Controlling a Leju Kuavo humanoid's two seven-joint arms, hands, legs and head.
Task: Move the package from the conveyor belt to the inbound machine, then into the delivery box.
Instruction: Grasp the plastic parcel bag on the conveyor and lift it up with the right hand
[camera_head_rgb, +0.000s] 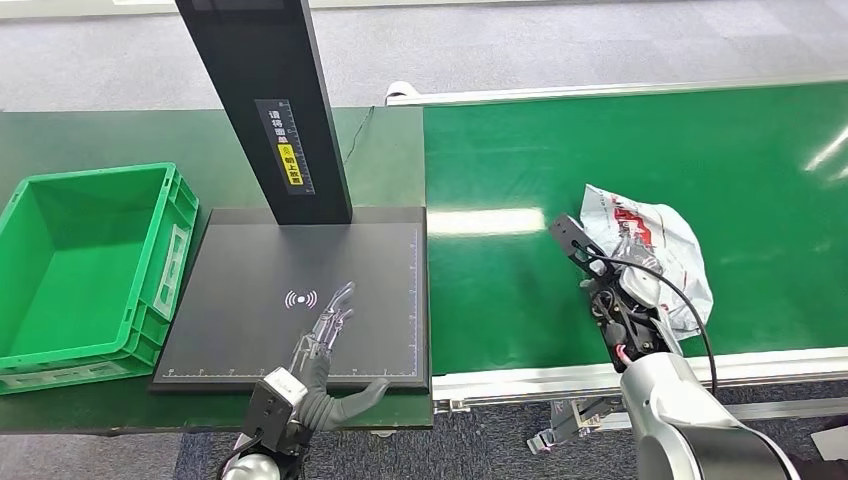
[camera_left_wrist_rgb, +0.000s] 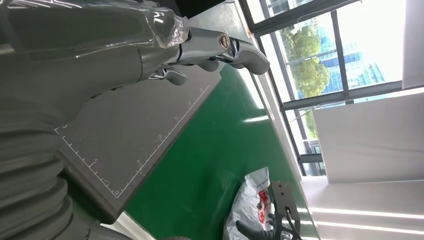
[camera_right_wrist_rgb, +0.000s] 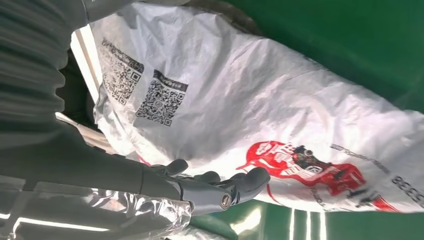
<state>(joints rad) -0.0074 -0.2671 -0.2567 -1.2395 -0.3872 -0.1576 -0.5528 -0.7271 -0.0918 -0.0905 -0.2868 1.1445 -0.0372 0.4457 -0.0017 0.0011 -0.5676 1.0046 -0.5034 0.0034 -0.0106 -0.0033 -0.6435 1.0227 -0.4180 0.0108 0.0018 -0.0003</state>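
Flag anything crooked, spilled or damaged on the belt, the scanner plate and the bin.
Nothing looks damaged or spilled. The white package lies crumpled and askew on the green conveyor belt, under the right hand. The left hand rests over the black scanner plate. The green bin holds nothing.

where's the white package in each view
Head view: package lies on the green belt, right of centre, with the right hand at its near side.
Left wrist view: at the bottom edge, right of centre, on the belt.
Right wrist view: close up across most of the frame.
Shared landmark: its red print.
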